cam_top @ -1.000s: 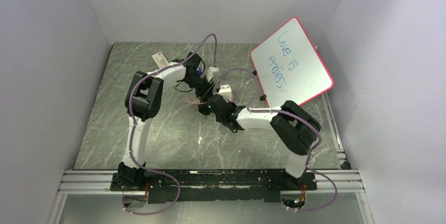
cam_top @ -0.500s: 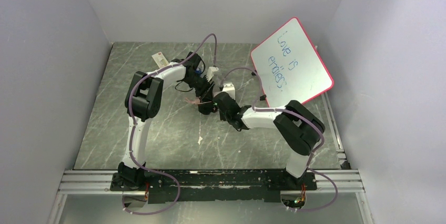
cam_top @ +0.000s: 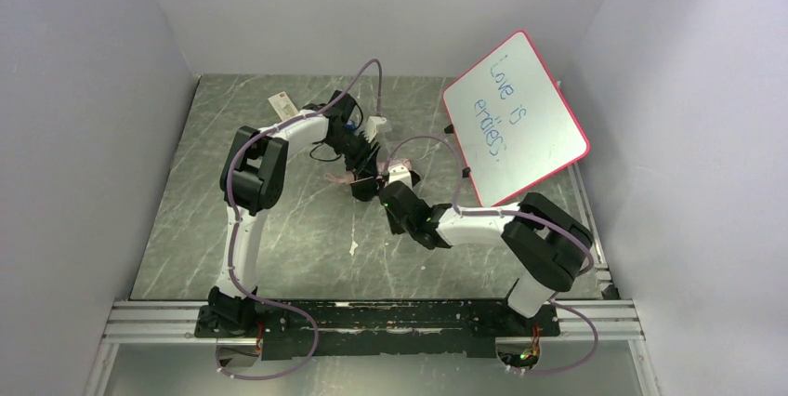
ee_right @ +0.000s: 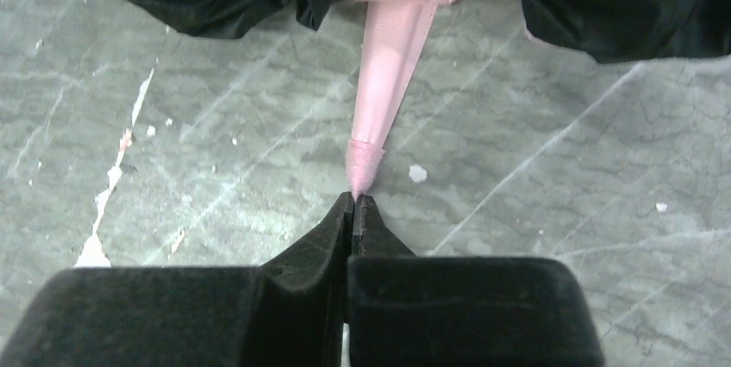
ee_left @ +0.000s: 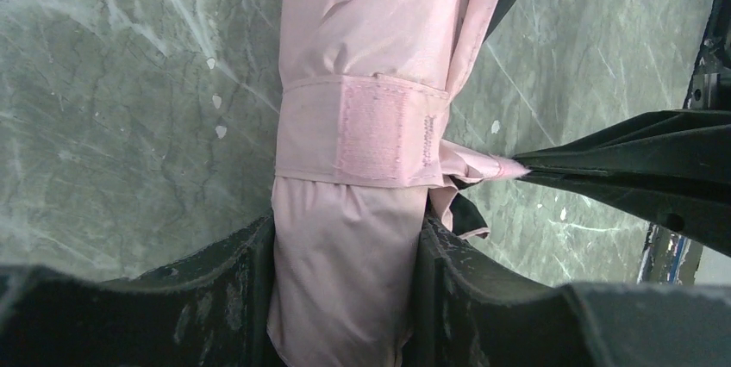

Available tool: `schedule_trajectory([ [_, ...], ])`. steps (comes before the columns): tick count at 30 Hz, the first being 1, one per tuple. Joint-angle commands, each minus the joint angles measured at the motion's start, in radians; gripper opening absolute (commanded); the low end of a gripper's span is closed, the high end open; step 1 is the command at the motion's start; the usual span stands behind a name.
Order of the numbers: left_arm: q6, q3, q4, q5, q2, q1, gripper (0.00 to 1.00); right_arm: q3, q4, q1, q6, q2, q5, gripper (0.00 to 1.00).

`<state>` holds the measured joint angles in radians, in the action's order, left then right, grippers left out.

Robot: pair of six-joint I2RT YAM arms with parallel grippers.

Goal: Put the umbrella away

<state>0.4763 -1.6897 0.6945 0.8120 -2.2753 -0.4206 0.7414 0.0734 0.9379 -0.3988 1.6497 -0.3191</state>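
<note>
Across the bottom of the left wrist view, the left gripper (ee_left: 345, 251) grips the folded umbrella (ee_left: 345, 57), its pale pink bundle wedged between both half-spread fingers (ee_left: 246, 264). From the right edge, the right gripper (ee_left: 526, 169) is pinched fully closed on the tip of the strap (ee_left: 474, 164). Overhead, both meet at the centre of the marble table (cam_top: 279, 229). A tilted pink-framed whiteboard (cam_top: 516, 117) fills the upper right.

Grey-green marbled table (cam_top: 297, 219), white flecks (cam_top: 353, 247) mid-surface. Small white tag (cam_top: 281, 101) lies far-left; pink-framed whiteboard (cam_top: 516, 117) stands tilted far-right. Can't tell whether umbrella (ee_left: 362, 126) rests on it.
</note>
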Motion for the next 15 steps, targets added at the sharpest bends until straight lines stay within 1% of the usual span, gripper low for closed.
schedule_trajectory([
  [1, 0.015, 0.051, -0.071, -0.408, -0.103, 0.032, 0.05, -0.077, -0.214, 0.058, -0.053, -0.041, 0.089, 0.00],
  [9, 0.016, 0.083, -0.100, -0.449, -0.084, 0.033, 0.05, -0.135, -0.272, 0.101, -0.124, -0.151, 0.090, 0.00],
  [15, 0.013, 0.099, -0.118, -0.467, -0.067, 0.028, 0.05, -0.134, -0.297, 0.119, -0.143, -0.224, 0.066, 0.00],
])
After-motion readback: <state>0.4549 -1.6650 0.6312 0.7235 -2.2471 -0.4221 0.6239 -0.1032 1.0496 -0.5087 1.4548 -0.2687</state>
